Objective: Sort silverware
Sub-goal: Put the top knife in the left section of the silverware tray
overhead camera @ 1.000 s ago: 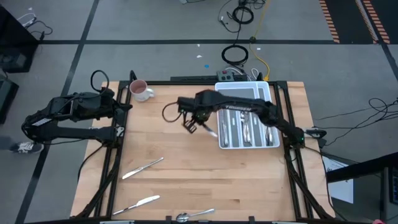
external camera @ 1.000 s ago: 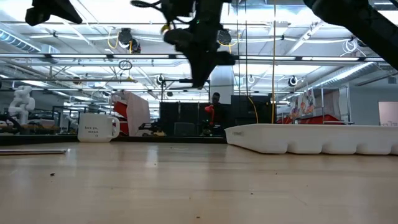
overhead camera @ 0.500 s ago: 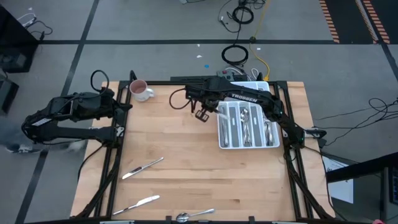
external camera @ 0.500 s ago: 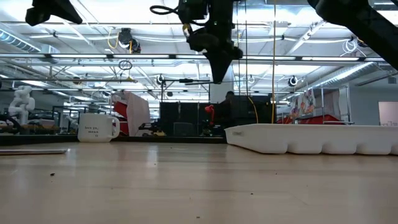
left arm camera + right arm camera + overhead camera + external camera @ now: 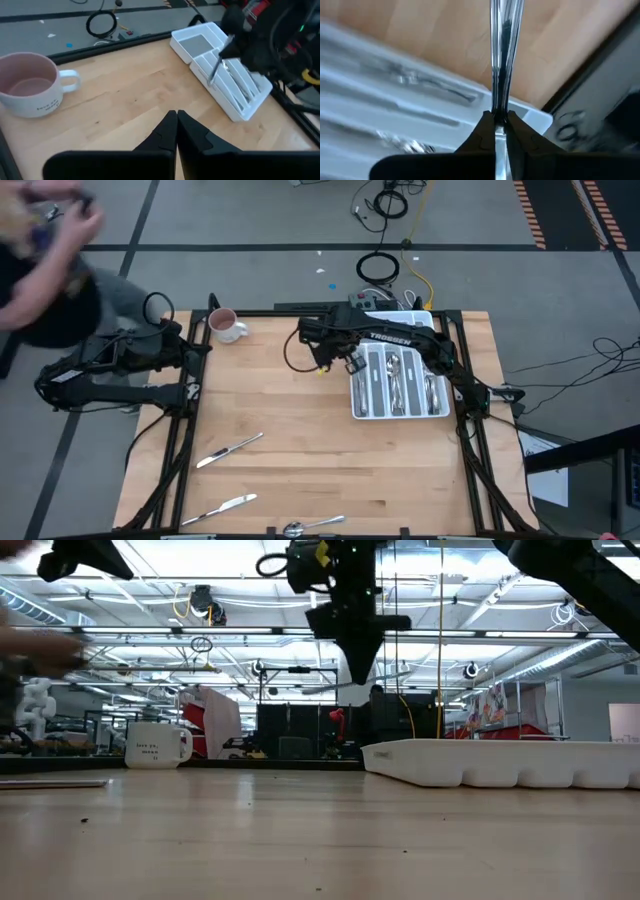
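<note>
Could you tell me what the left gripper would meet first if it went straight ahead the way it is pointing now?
Probably nothing soon: the shut left gripper points over bare table, passing between the mug and the tray. Straight on lies the table's far edge, though depth is hard to judge.

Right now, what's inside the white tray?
Shiny silverware lies in the long slots of the white tray. The end box looks empty. The right gripper, holding another piece, hides part of one edge slot.
</note>
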Motion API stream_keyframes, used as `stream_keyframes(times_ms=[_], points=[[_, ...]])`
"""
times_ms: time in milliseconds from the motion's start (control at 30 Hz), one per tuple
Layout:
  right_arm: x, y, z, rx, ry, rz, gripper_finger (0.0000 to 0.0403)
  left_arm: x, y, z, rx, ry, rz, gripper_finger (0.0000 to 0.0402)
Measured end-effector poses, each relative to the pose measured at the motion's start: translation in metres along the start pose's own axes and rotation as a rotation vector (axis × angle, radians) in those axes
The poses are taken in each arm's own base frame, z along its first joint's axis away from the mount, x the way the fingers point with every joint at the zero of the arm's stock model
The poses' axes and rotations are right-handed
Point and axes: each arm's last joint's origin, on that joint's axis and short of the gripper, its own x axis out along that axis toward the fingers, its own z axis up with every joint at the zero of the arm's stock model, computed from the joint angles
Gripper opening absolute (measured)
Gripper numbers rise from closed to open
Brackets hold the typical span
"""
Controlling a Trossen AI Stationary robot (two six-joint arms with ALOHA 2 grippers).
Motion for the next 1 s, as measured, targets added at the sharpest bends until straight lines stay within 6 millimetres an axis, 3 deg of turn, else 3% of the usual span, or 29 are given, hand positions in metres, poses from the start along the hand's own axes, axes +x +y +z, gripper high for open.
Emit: stream_keyframes(times_ms=[233, 433, 667, 800, 1000], points=[[0.021, 0.011, -0.002, -0.215, 0.062, 0.077, 0.0000, 0.000, 0.001, 0.001, -0.042, -0.039, 0.038, 0.0011], [0.010, 0.034, -0.029, -0.293, 0.087, 0.115, 0.0000, 0.000, 0.002, 0.002, -0.064, -0.071, 0.069, 0.0011], [0.002, 0.078, -0.059, -0.568, 0.100, 0.136, 0.0000, 0.000, 0.003, 0.003, -0.065, -0.123, 0.119, 0.0011], [0.014, 0.095, -0.059, -0.756, 0.165, 0.076, 0.0000, 0.000, 0.004, 0.004, -0.065, -0.128, 0.124, 0.0011], [0.023, 0.101, -0.047, -0.836, 0.156, 0.016, 0.0000, -0.001, 0.004, 0.004, -0.065, -0.147, 0.142, 0.0011]])
